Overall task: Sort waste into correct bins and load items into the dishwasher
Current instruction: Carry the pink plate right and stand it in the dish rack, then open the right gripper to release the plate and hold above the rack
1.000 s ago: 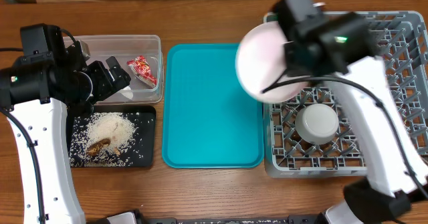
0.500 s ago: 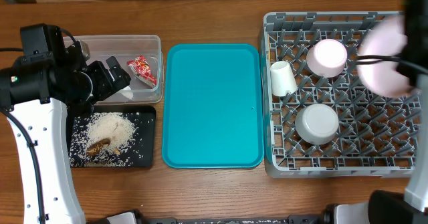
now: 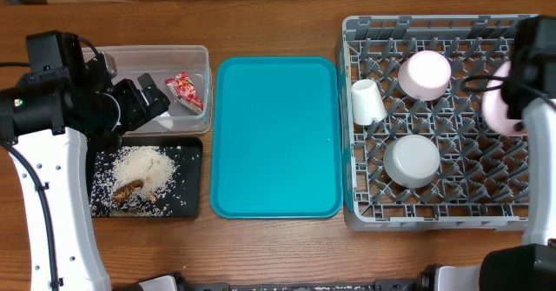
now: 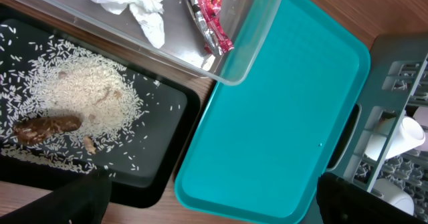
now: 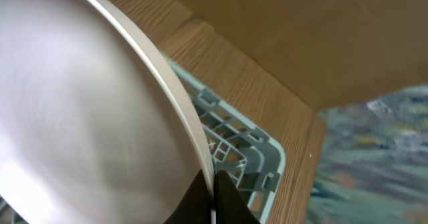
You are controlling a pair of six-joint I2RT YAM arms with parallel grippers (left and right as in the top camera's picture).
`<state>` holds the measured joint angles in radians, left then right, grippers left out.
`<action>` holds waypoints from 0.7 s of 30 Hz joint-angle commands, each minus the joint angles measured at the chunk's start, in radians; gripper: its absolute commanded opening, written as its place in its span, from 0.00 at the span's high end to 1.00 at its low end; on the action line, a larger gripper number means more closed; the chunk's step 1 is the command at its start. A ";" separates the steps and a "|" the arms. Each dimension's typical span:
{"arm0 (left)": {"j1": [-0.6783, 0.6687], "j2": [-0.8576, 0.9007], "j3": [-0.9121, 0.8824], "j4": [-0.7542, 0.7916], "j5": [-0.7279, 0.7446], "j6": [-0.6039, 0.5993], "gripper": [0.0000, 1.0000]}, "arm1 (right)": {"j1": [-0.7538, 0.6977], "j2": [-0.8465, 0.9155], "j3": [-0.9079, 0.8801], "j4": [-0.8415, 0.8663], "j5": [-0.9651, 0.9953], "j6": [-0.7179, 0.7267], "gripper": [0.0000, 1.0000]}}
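My right gripper (image 5: 212, 192) is shut on the rim of the large plate (image 5: 87, 117). It holds the plate on edge over the right side of the grey dishwasher rack (image 3: 434, 23), where the plate (image 3: 497, 109) shows pale pink beside the arm. In the rack sit a small cup (image 3: 366, 102), a pink bowl (image 3: 425, 74) and a deeper bowl (image 3: 412, 160). My left gripper (image 3: 148, 100) hangs open over the clear tub (image 3: 198, 58), which holds a red wrapper (image 3: 187, 91) and a white napkin (image 4: 134, 3). Rice (image 3: 143, 169) and a brown scrap (image 3: 129, 189) lie in the black tray (image 3: 193, 182).
A teal serving tray (image 3: 276, 135) lies bare between the bins and the rack. Beyond the rack's far corner (image 5: 267, 164) I see the wooden table edge and the floor. Wood shows along the table's front.
The right arm has swung the plate from above the rack's left edge across to its right side and turned it on edge. The left arm has not moved.
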<state>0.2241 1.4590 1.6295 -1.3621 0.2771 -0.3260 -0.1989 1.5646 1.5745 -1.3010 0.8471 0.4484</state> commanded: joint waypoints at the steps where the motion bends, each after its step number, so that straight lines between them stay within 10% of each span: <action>1: -0.003 -0.006 0.010 0.001 0.008 -0.003 0.00 | 0.076 -0.010 -0.040 0.041 0.042 -0.103 0.96; 21: -0.003 -0.006 0.010 0.001 0.008 -0.003 0.00 | 0.139 -0.010 -0.162 0.279 0.042 -0.598 0.96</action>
<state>0.2241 1.4590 1.6295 -1.3621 0.2771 -0.3260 -0.0589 1.5646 1.4178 -1.0317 0.8757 -0.0502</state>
